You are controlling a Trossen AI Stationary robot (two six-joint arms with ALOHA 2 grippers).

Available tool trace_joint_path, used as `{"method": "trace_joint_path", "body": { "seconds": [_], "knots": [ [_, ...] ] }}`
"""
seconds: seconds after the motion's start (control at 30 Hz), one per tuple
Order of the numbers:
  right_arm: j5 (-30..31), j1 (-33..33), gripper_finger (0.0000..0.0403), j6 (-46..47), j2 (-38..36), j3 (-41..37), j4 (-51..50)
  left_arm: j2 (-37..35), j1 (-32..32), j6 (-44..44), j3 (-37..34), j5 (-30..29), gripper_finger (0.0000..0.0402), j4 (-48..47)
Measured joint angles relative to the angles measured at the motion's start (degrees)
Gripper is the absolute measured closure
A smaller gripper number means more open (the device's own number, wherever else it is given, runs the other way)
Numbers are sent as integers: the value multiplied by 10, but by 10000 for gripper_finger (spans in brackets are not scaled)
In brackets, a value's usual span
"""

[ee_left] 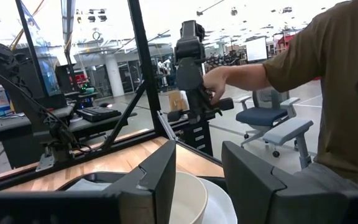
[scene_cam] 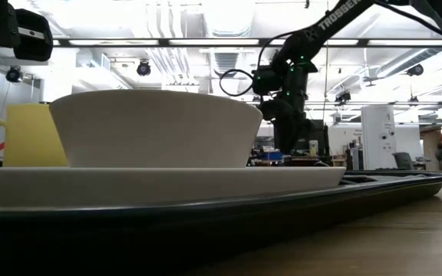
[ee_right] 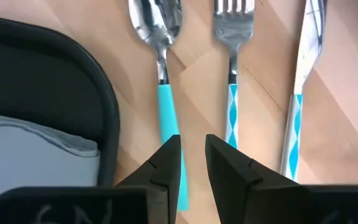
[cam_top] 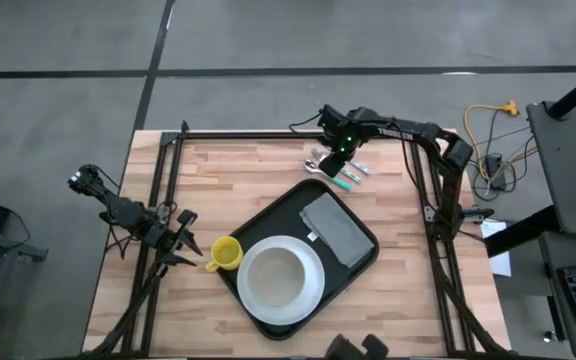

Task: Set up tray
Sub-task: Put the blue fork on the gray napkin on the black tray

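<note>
Knife (ee_right: 300,106) tip and handle end cut off.

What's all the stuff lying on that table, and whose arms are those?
Tray: one, black, middle of the table, set at an angle.
Plate: one, white, on the tray's near end.
Bowl: one, white, on the plate.
Napkin: one, grey, folded, on the tray's far end.
Cup: one, yellow, on the tray's left corner.
Spoon, fork, knife: one each, steel with teal handles, side by side on the wood beyond the tray.
Person: one, brown shirt, beside the table, hand on a stand.
Left gripper: open, beside the cup.
Right gripper: slightly open, over the spoon and fork handles.
</note>
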Motion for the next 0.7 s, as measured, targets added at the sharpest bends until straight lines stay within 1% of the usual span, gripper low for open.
{"method": "trace_joint_path", "body": {
  "seconds": [0.13, 0.3, 0.4, 0.53, 0.7],
  "knots": [
    [2, -6, 335, -17, 0, -4, 0, 0, 0, 0, 0, 0, 285, 0],
    [41, -7, 335, -37, 0, -11, 0, 0, 0, 0, 0, 0, 285, 0],
    [47, -7, 334, -43, 0, -13, 0, 0, 0, 0, 0, 0, 285, 0],
    [47, -8, 320, -41, 6, -13, 2, 0, 0, 0, 0, 0, 285, 0],
    [46, -10, 291, -50, 44, -13, 2, 0, 0, 0, 0, 0, 285, 0]
  ]
}}
